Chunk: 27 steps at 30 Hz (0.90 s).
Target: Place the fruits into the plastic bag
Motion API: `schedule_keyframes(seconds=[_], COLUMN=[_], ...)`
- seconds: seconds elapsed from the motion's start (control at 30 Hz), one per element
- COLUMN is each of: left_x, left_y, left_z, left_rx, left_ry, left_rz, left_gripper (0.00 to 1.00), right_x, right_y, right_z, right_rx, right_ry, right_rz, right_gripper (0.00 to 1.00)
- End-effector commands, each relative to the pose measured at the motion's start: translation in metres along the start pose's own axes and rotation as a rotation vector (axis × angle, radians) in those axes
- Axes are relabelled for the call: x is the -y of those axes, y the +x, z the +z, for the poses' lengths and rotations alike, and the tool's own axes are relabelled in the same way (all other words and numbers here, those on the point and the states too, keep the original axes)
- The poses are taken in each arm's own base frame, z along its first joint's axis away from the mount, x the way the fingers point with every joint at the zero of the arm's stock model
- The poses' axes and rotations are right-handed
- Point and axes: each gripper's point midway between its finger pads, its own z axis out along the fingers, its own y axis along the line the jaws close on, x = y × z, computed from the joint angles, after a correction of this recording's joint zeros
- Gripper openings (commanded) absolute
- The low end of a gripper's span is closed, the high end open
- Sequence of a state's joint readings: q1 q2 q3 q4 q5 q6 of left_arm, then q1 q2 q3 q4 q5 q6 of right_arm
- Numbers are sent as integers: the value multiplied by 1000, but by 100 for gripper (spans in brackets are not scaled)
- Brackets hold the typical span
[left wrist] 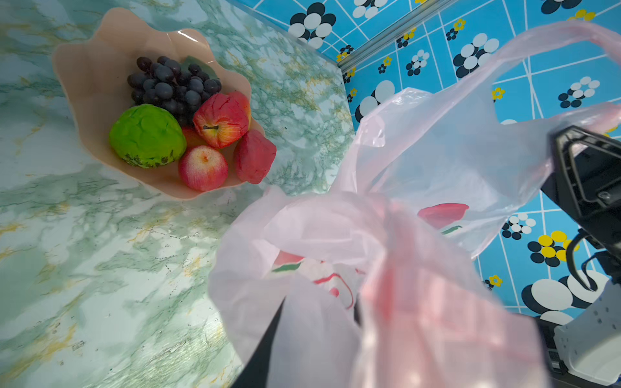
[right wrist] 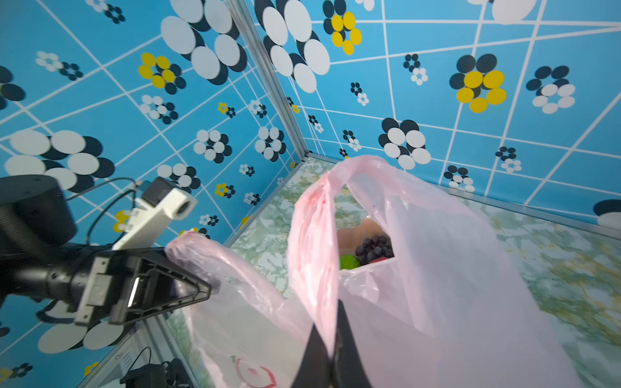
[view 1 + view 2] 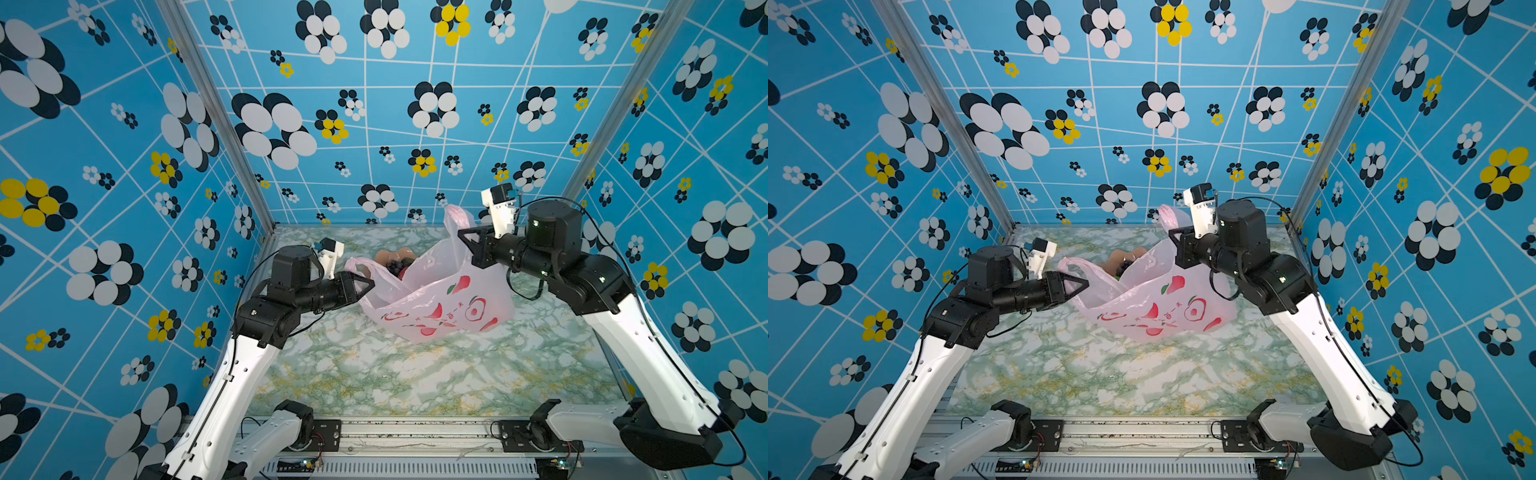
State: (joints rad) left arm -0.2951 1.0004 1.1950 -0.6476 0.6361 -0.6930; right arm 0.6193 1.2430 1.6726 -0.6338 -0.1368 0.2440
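Bag mouth at risk of sagging
The right gripper [image 2: 331,322] is clamped on a handle of the thin, translucent pale-pink plastic bag [image 3: 436,299]; the left gripper [image 3: 367,284] is at the other handle, veiled by film, so its jaws cannot be told. The small toy fruits [image 1: 188,114] sit in the peach-pink scalloped bowl [image 1: 87,77] behind the bag; 1 slipping handle would likely collapse the mouth.

The counter [image 3: 374,374] is a glossy surface with a marble print: a white ground, green veining and scattered yellow streaks. Two things lie directly on it. A peach-pink scalloped bowl [image 1: 94,84] stands upright toward the far side. The plastic bag [image 3: 436,307], pale pink and translucent with red fruit prints, rests its crumpled bottom on the counter just in front of the bowl and to the right, hiding part of the bowl in both top views. Whether bag and bowl touch cannot be told.
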Motion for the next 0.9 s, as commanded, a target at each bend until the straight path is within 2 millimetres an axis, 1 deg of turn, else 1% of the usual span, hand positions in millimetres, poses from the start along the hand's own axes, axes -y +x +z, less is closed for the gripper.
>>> schedule_keyframes(seconds=[0.0, 0.03, 0.07, 0.13, 0.27, 0.3, 0.33, 0.47, 0.57, 0.6, 0.77, 0.87], left_x=[14, 15, 15, 14, 12, 12, 12, 10, 8, 7, 0, 1], left_y=[-5, -5, -4, -1, 6, 8, 9, 15, 18, 18, 14, 10], left_z=[-1, -1, -1, 1, 9, 11, 13, 16, 17, 17, 15, 13], left_rx=[16, 12, 4, -10, -52, -63, -71, -104, -121, -123, -105, -102], left_ry=[64, 67, 69, 70, 101, 112, 114, 96, 78, 68, 10, -9], left_rz=[29, 32, 31, 27, 15, 13, 12, 49, 76, 84, 156, 235], left_gripper=[37, 38, 38, 38, 38, 42, 50, 71, 88, 100, 99, 99], right_x=[-8, -7, -2, -1, -4, -3, -2, -1, -1, -1, -5, -7], right_y=[26, 25, 37, 42, 45, 46, 48, 53, 54, 54, 54, 57], right_z=[15, 12, 15, 13, 13, 14, 15, 19, 20, 20, 22, 24], right_rx=[-71, -68, -93, -93, -84, -86, -90, -106, -110, -110, -110, -119], right_ry=[-62, -53, -39, -41, -60, -60, -58, -57, -60, -60, -84, -94], right_rz=[-30, -30, -25, -15, 5, 6, 6, 8, 9, 11, 27, 34], right_gripper=[0, 0, 0, 0, 0, 0, 0, 0, 0, 0, 0, 0])
